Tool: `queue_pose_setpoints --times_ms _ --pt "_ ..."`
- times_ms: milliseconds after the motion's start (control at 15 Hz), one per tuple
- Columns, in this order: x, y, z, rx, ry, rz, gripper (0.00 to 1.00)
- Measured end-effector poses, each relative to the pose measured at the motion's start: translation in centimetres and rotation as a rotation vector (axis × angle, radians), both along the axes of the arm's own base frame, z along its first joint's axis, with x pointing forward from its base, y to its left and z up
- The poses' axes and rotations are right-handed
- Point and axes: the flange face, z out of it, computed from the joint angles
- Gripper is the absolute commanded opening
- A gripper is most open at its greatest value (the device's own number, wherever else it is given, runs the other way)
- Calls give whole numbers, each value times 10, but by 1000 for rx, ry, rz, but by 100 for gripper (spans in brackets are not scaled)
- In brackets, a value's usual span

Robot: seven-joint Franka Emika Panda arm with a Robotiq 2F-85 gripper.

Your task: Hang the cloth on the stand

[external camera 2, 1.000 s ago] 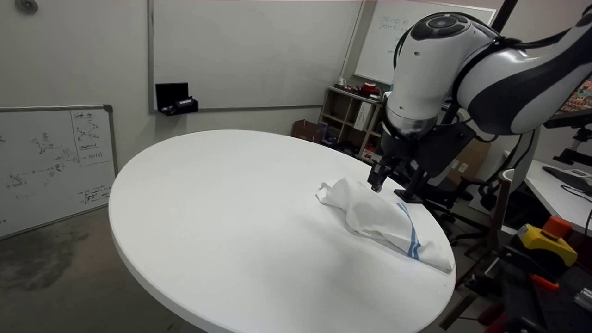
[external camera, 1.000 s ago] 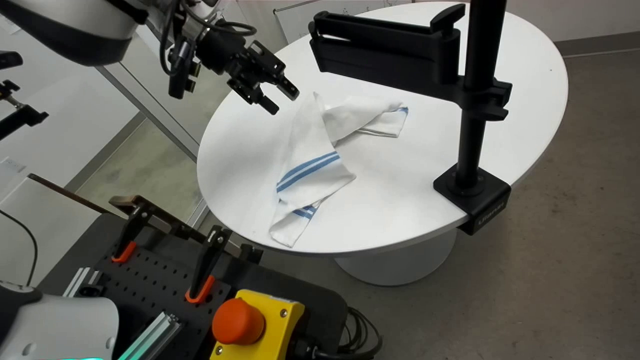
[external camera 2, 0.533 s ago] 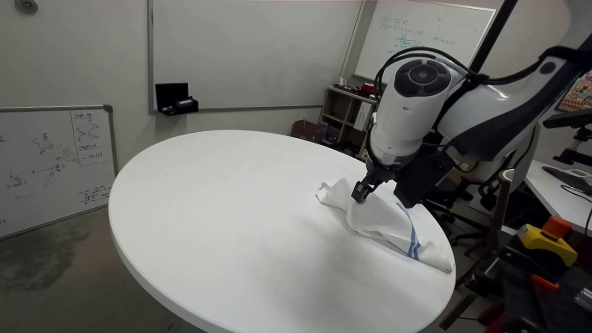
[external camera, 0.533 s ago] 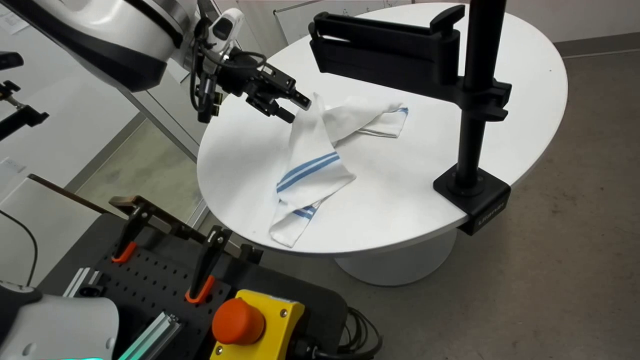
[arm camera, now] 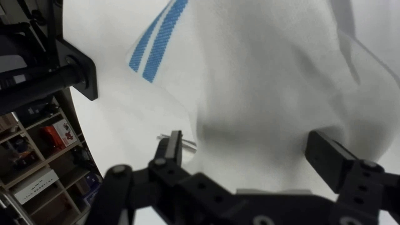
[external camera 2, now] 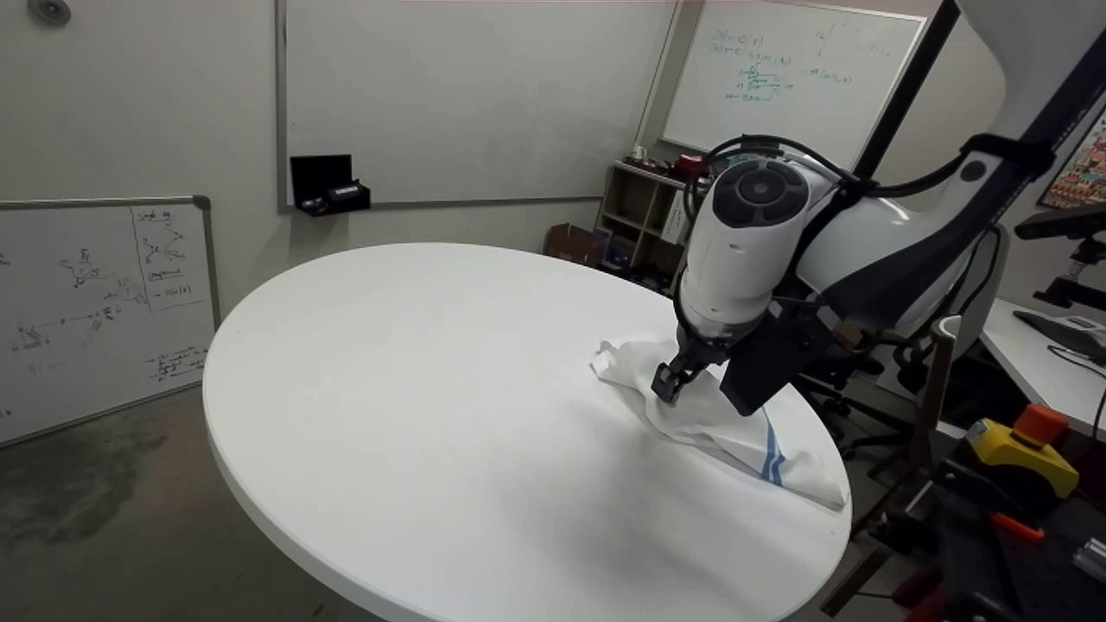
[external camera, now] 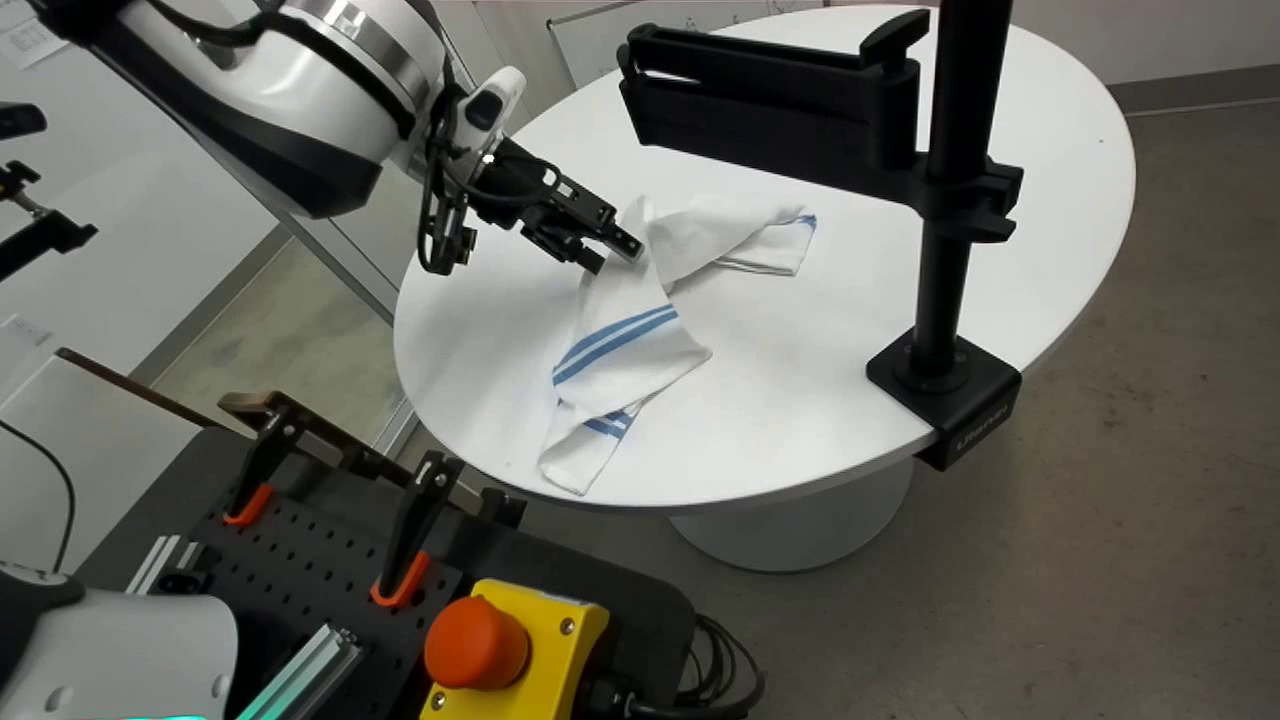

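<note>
The white cloth (external camera: pixel 625 310) with blue stripes lies crumpled on the round table, also seen in an exterior view (external camera 2: pixel 704 423) and the wrist view (arm camera: pixel 256 78). My gripper (external camera: pixel 612 255) is open over the raised middle fold, low at the cloth, as an exterior view (external camera 2: pixel 665 389) also shows. In the wrist view the fingers (arm camera: pixel 243 137) are wide apart with cloth between and beneath them. The right finger is at the fabric; contact is unclear. The black stand (external camera: pixel 945 290) is clamped at the table edge, its flat bar (external camera: pixel 760 115) bare. The wrist view shows its base (arm camera: pixel 79 70).
The white round table (external camera: pixel 800 400) carries cloth and stand. The stand's bar overhangs the table near the cloth. A dark workbench with clamps (external camera: pixel 405 530) and a yellow box with a red button (external camera: pixel 520 640) stands beside it. Shelves (arm camera: pixel 47 162) stand beyond the table.
My gripper has come down from above the table onto the cloth's raised fold, staying open. The fold's peak sits slightly lower. The rest of the cloth and the stand have not moved.
</note>
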Motion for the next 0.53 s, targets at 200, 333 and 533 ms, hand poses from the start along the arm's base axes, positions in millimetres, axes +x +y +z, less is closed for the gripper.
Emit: queue_pose_setpoints --times_ms 200,333,533 --pt "-2 -4 -9 3 12 -11 50" --pt "-3 -6 -14 5 19 -16 36" --pt "-3 -6 -17 10 22 -21 12"
